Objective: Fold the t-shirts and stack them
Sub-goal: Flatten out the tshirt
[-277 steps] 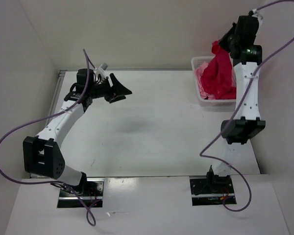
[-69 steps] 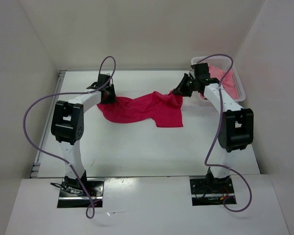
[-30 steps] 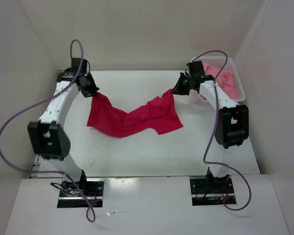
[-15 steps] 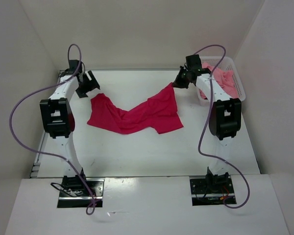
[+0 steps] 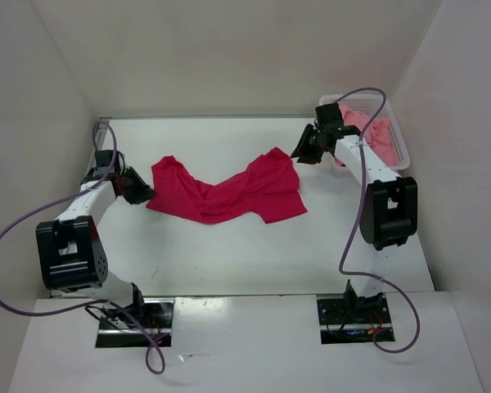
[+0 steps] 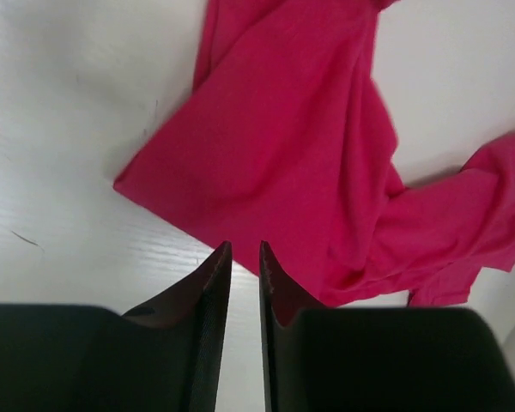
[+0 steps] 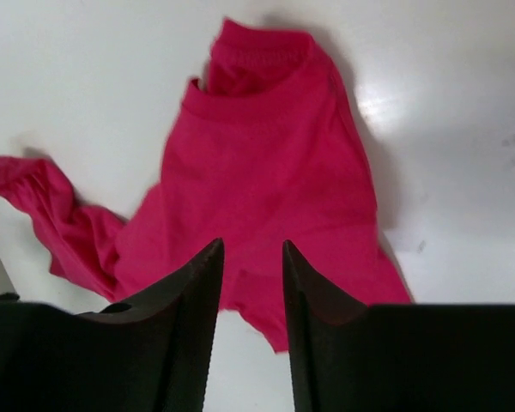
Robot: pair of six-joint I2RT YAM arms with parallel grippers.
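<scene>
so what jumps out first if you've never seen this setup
The bright crimson t-shirt grabs the eye first, lying rumpled and unfolded across the middle of the white table. The left end effector sits by its left edge and the right end effector by its far right corner, the left's jaws nearly shut, the right's apart, and both empty. A white basket at the far right corner holds pink cloth.

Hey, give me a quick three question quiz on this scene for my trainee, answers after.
1. True or false: the crimson shirt lies neatly folded.
2. Where is the pink shirt? A) in the basket B) under the crimson shirt C) in a gripper
3. Is the left gripper or right gripper holding cloth?
Key: 1 false, it lies rumpled. 2 A. 3 Neither; both are empty.
</scene>
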